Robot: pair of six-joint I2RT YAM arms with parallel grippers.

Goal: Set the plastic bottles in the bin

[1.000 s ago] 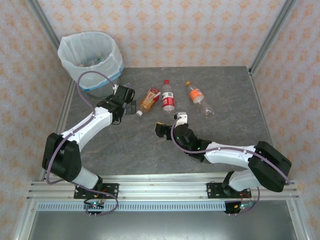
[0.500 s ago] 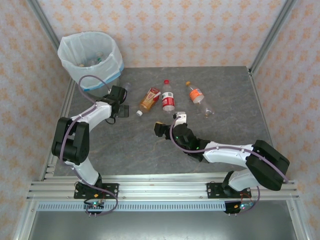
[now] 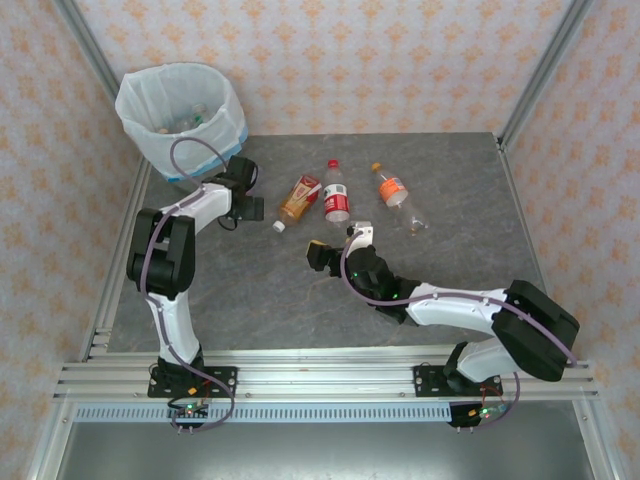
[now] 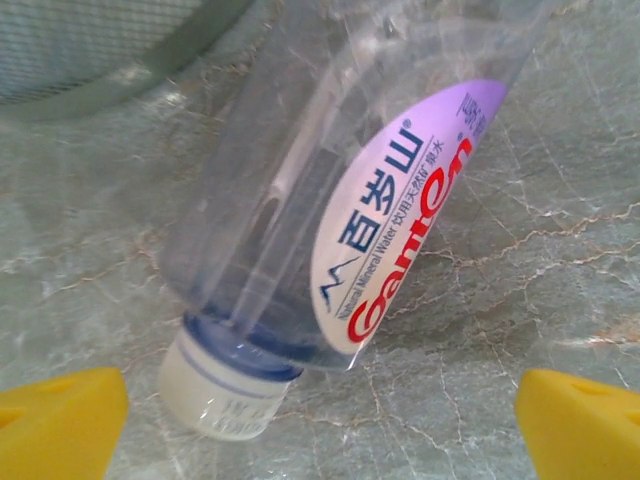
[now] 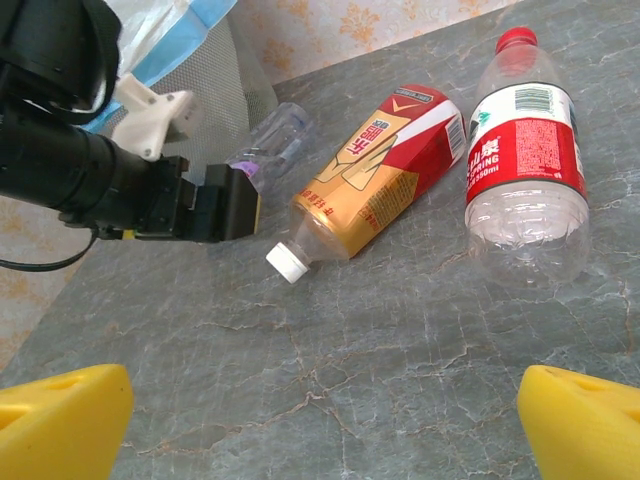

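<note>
left arm lowered toward table since earlier frame; right arm barely shifted. left gripper (image 4: 320, 425) spread wide, holding nothing; clear purple-label bottle (image 4: 350, 200) lies on table (image 3: 460, 250) just ahead of fingers, beside bin. right gripper (image 3: 338, 243) spread wide, empty, near gold-label bottle (image 3: 298, 198) and red-label bottle (image 3: 336, 197); orange-label bottle (image 3: 395, 192) further right.

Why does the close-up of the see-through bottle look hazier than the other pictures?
Left wrist view: the clear plastic bottle with the purple label sits very close to the lens, so it looks soft and greenish. Right wrist view: sharper, with glints on the clear red-labelled bottle. Top view: even light, faint shadows on the grey stone-patterned table.
</note>
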